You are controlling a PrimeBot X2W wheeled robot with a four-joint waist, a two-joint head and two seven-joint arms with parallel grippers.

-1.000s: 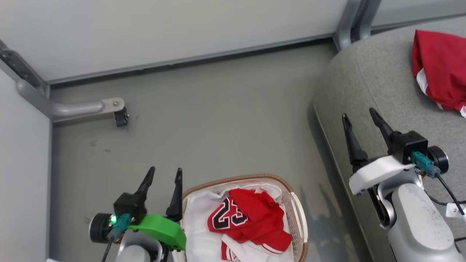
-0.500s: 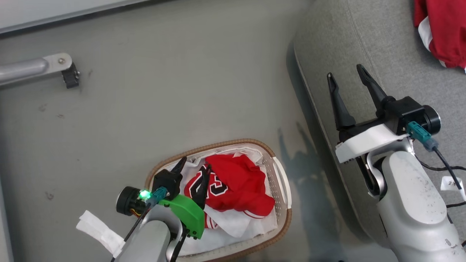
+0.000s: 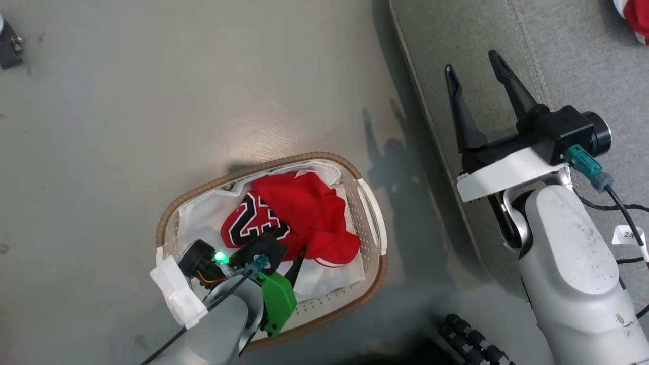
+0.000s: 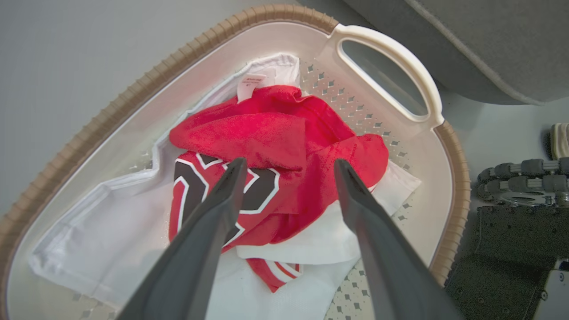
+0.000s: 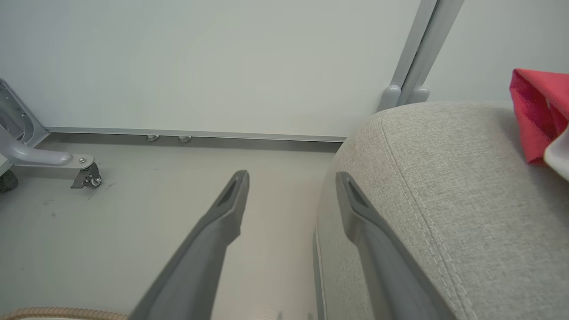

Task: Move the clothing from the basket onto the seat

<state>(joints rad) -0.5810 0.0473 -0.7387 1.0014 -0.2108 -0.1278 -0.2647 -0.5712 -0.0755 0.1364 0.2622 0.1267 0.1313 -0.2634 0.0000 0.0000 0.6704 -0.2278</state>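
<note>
Left gripper (image 4: 290,163), fingers apart, hangs over the red clothing (image 4: 275,133) heaped in the basket (image 4: 133,91), which sits on the floor beside the seat (image 3: 583,50). Best to lower onto the raised top fold and pinch red cloth only. Right gripper (image 3: 471,61), fingers also apart and holding nothing, is over the seat edge. Another red garment (image 5: 531,111) on the seat is cut off. It is hard to tell whether the white cloth (image 4: 89,240) under the heap is liner or garment

R wrist view: grey floor (image 5: 111,231), smooth, w/ few dark scuffs. Metal leg (image 5: 40,158) w/ small black caster (image 5: 91,178) stands on it. Behind caster: pale wall panel (image 5: 200,66), grey base strip (image 5: 222,133) along its foot. Two small feet (image 5: 166,138) under strip, just right of caster. Grey upright post (image 5: 413,53) well right of caster, against wall panel. Head view: caster (image 3: 9,48) at top-left edge, cut off.
</note>
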